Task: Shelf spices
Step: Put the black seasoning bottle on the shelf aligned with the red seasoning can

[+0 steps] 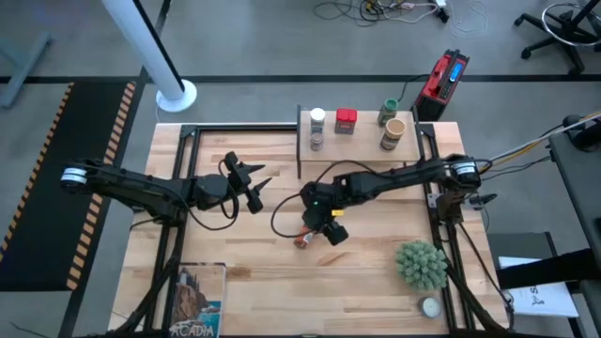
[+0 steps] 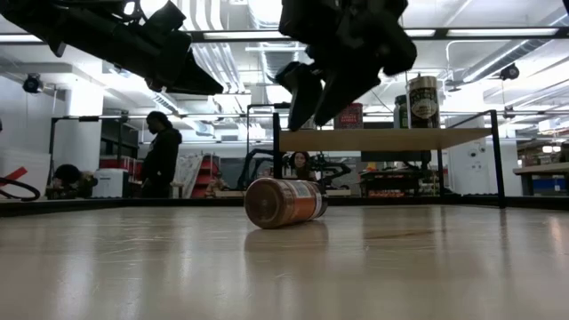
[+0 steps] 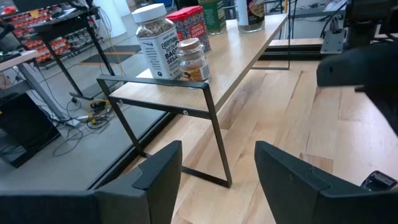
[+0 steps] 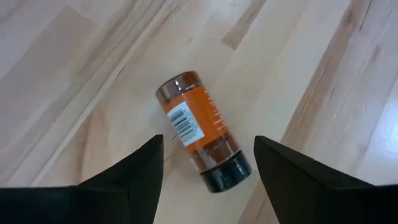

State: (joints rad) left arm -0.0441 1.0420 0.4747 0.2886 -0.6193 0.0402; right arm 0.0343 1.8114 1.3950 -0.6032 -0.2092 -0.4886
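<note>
Orange-labelled spice jar (image 4: 200,140) with black lid, lying on its side on the desk (image 1: 376,253), just below the right gripper (image 4: 208,163), jaws spread and released above it. Left gripper (image 3: 217,165) likewise spread, empty, facing the shelf (image 1: 357,141). Up there, apparently five other spices (image 1: 346,120).

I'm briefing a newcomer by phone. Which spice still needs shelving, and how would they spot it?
Start at the shelf at the table's far edge, then come toward the table's middle, under the right gripper with its open jaws. There lies the spice jar: orange label, black lid, and the only spice on its side on the tabletop, not upright on the shelf.
</note>
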